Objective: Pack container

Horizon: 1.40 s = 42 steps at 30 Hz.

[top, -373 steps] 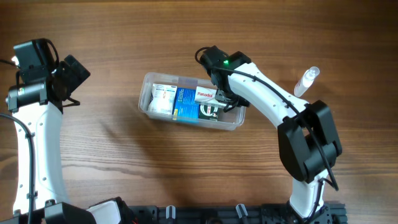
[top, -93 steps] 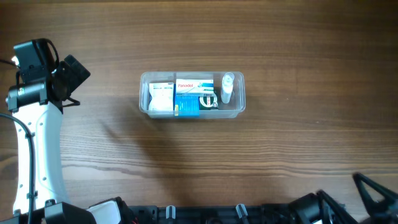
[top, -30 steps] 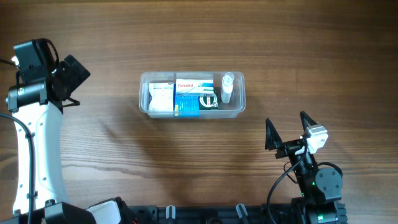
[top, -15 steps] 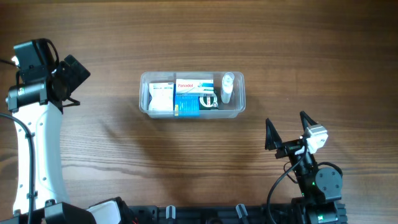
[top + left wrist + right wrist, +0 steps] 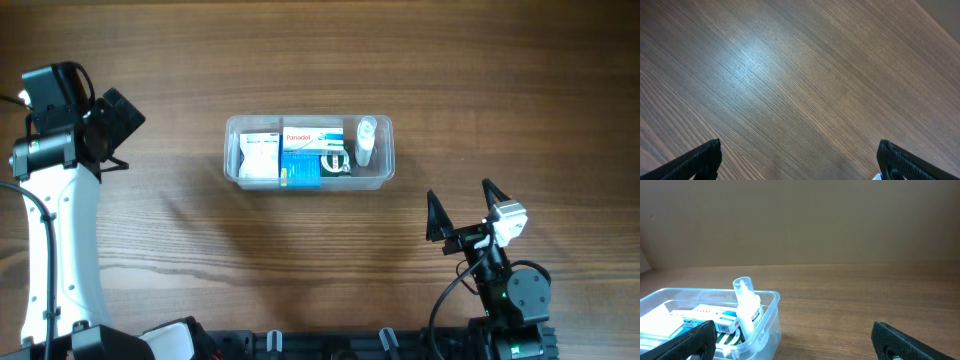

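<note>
The clear container (image 5: pixel 233 168) rests mid-table, holding a white box (image 5: pixel 260 156), a blue box (image 5: pixel 300 166), a Panadol box (image 5: pixel 313 138) and a small clear bottle (image 5: pixel 365 140) upright at its right end. My right gripper (image 5: pixel 462 205) is open and empty near the table's front edge, well short of the tub. In the right wrist view, the container (image 5: pixel 771 298) and bottle (image 5: pixel 746 307) lie ahead left of the open right gripper (image 5: pixel 794 330). My left gripper (image 5: pixel 125 135) is open at the far left over bare wood, and the left wrist view shows the left gripper (image 5: pixel 799 150) empty.
The wooden table (image 5: pixel 400 60) stretches around the tub. The left arm (image 5: pixel 60 250) runs along the left edge. The right arm's base (image 5: pixel 510 300) sits at the front right. A plain wall (image 5: pixel 800 220) stands behind the table.
Over the earlier frames the bottle went from the table into the container, and the right arm left the tub for the front edge. Nothing has moved in the last second.
</note>
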Each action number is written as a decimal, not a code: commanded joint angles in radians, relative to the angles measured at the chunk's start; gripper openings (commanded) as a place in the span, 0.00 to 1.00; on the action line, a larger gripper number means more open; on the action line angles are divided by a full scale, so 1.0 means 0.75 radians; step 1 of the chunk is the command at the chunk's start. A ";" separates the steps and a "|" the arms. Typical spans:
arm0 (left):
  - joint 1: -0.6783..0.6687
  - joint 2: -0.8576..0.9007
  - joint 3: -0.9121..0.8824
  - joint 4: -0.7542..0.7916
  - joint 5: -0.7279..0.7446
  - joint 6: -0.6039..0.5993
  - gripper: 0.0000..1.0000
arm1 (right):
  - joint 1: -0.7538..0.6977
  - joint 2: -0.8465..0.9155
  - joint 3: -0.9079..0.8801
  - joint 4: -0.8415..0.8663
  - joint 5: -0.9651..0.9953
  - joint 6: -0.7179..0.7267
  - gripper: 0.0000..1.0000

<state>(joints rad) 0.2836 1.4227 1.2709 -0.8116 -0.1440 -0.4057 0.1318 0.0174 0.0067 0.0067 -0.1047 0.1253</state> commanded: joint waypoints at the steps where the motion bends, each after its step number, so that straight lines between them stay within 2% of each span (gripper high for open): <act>1: 0.007 -0.005 0.001 0.003 0.002 0.007 1.00 | -0.009 -0.017 -0.002 0.003 -0.022 -0.023 1.00; 11: 0.006 -0.137 0.001 -0.002 0.002 0.007 1.00 | -0.009 -0.017 -0.002 0.003 -0.022 -0.024 1.00; 24: -0.020 -0.520 0.001 -0.002 0.002 0.007 1.00 | -0.009 -0.017 -0.002 0.003 -0.022 -0.023 1.00; 42: -0.384 -1.004 0.001 -0.012 -0.010 0.013 1.00 | -0.009 -0.017 -0.002 0.003 -0.022 -0.023 1.00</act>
<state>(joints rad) 0.0391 0.7231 1.2709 -0.8131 -0.1440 -0.4057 0.1318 0.0174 0.0067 0.0067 -0.1047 0.1253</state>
